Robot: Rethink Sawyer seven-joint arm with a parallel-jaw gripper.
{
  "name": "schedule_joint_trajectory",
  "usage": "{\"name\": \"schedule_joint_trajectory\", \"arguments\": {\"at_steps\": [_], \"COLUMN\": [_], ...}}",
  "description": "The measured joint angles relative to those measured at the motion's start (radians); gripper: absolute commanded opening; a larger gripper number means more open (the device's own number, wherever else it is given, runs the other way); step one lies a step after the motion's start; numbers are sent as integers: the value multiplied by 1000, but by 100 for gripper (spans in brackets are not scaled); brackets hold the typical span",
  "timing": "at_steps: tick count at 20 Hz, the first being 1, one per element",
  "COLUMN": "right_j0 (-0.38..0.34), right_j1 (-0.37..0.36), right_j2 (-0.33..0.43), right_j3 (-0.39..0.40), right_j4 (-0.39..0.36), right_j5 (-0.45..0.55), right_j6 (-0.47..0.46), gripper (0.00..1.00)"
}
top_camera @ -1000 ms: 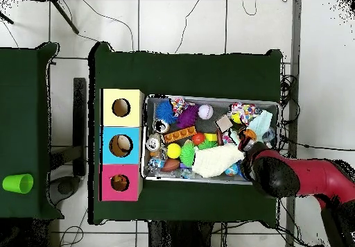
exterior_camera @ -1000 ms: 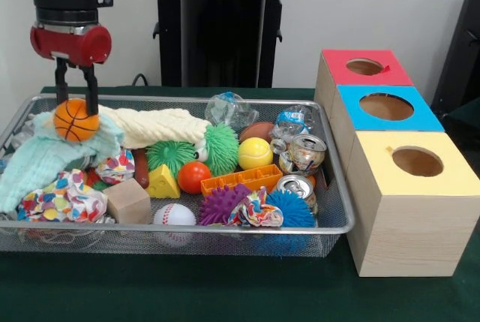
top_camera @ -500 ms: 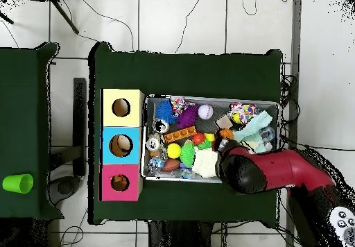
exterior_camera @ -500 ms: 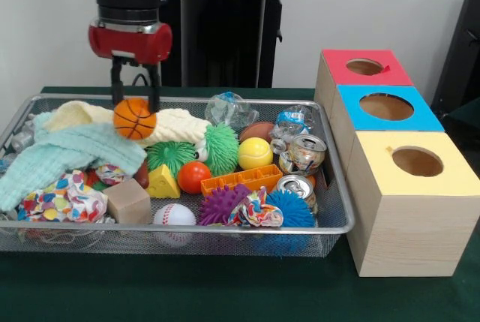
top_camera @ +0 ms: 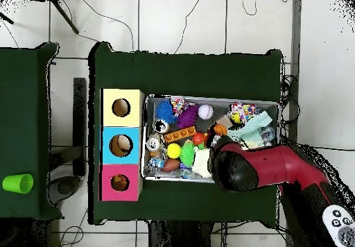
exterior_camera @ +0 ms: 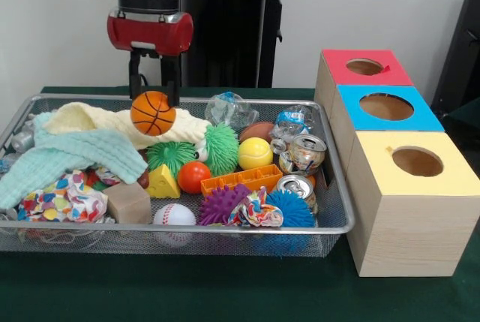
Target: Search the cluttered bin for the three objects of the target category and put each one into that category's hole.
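The wire mesh bin (exterior_camera: 225,230) lies on the green table and is full of clutter; it also shows in the overhead view (top_camera: 208,98). My gripper (exterior_camera: 154,100) hangs over the bin's back left-middle, shut on a small orange basketball (exterior_camera: 153,112) held above a cream knitted cloth (exterior_camera: 120,121). In the overhead view my arm (top_camera: 239,168) covers the gripper. The red-topped box with its round hole (exterior_camera: 364,66) stands farthest back on the right; the hole also shows in the overhead view (top_camera: 120,182). No plush animal toy shows; any are hidden in the clutter.
A blue-topped box (exterior_camera: 386,106) and a yellow-topped box (exterior_camera: 417,161) stand beside the bin. The bin holds a mint cloth (exterior_camera: 60,158), a green hairy ball (exterior_camera: 170,155), a yellow ball (exterior_camera: 255,153), cans (exterior_camera: 306,152), spiky balls (exterior_camera: 222,203), a baseball (exterior_camera: 174,215) and a wooden block (exterior_camera: 127,202).
My gripper has carried the basketball to the right in the front view, from the bin's left end toward its middle. The mint cloth has settled lower.
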Motion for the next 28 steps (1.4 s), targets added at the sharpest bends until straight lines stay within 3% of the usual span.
{"name": "schedule_joint_trajectory", "arguments": {"at_steps": [4, 5, 12, 28], "right_j0": [-28, -50, -81, -72], "right_j1": [-3, -3, -3, -4], "right_j2": [0, 0, 0, -1], "right_j3": [0, 0, 0, 0], "right_j4": [22, 33, 33, 31], "right_j5": [0, 0, 0, 0], "right_j6": [0, 0, 0, 0], "gripper": [100, 0, 0, 0]}}
